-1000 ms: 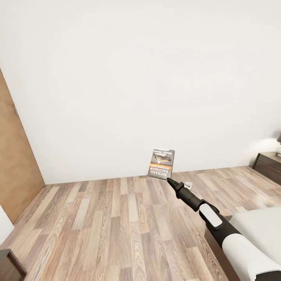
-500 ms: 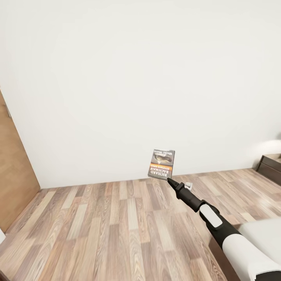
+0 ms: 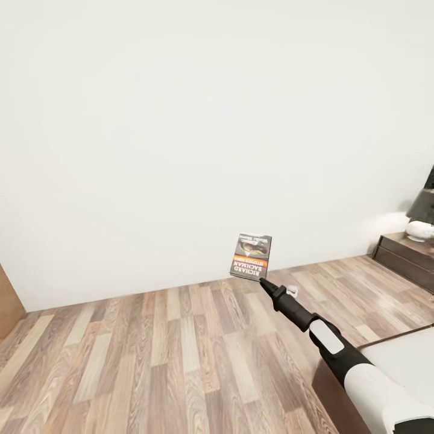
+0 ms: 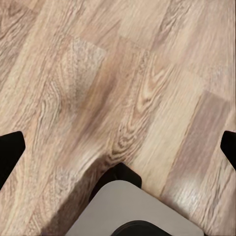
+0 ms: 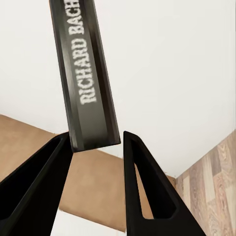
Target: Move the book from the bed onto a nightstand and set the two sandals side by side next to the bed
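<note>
Book [image 3: 251, 257]: one, thin paperback, dark cover, orange band, white lettering "RICHARD BACHMAN" along spine [image 5: 86, 73]. Held upside down in the air in front of white wall [image 3: 199, 120], above floor, pinched at its lower edge between the two black fingers [image 5: 142, 187] of right gripper [image 3: 261, 279]. Right arm [image 3: 337, 355]: one, black and white, stretched forward from lower right of head view.
Left gripper [image 4: 118, 147]: fingers spread wide, tips at either edge of its wrist view, nothing between them.
Floor [image 3: 181, 349]: light brown wood planks, mixed tones.
Bed [image 3: 398, 355]: one corner, grey mattress, dark frame, beside right arm.
Nightstand [image 3: 407, 258]: one, dark brown, against wall at far right; lamp [image 3: 422, 217] with dark shade standing on it.
Door [image 3: 7, 301]: brown panel, one, at left edge.
</note>
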